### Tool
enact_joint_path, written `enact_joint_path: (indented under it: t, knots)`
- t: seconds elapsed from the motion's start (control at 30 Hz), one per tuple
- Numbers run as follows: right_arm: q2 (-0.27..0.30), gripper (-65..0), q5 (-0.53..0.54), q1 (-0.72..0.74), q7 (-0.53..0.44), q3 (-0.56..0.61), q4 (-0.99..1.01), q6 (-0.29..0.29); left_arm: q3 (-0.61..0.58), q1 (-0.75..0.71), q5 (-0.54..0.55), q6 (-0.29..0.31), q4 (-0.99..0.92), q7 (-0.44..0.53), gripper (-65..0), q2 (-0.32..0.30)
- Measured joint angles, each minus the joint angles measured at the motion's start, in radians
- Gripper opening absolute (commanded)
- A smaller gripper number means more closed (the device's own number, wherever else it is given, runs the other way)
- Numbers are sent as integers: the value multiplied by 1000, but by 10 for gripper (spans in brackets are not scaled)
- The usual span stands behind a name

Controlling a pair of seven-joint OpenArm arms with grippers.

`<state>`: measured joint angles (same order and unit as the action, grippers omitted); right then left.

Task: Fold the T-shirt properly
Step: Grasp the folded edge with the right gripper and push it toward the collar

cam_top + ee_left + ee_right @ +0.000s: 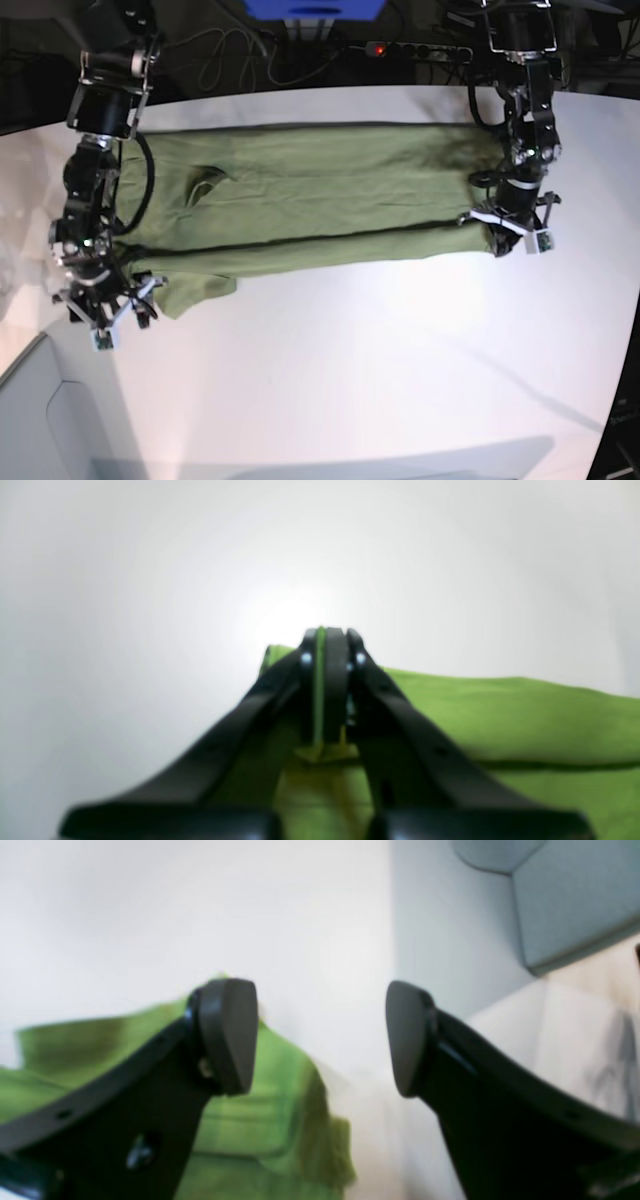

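a: t-shirt [320,210] was spread lengthwise on the counter [400,380]; its edge was pinched in the left gripper's [327,690] closed jaws.

b: right gripper [322,1040] was held open, empty; a one-sided pull could skew the fold.

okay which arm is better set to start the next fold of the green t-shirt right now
Probably left. The left gripper is already shut on the T-shirt at its edge, with green cloth between the pads. The right gripper is open, beside the cloth, holding nothing.
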<state>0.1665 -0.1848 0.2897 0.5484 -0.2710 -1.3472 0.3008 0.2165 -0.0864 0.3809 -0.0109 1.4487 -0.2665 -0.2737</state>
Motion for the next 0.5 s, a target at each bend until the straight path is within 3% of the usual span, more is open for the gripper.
enact_joint_path:
  t: [0.17,0.5]
  knots:
    - [-6,-257,-7,105,85,96,100,42,1,-13,0,0,20,7,-650,0]
    - [-5,-260,-13,211,84,126,373,43,1,-13,0,0,20,8,-650,0]
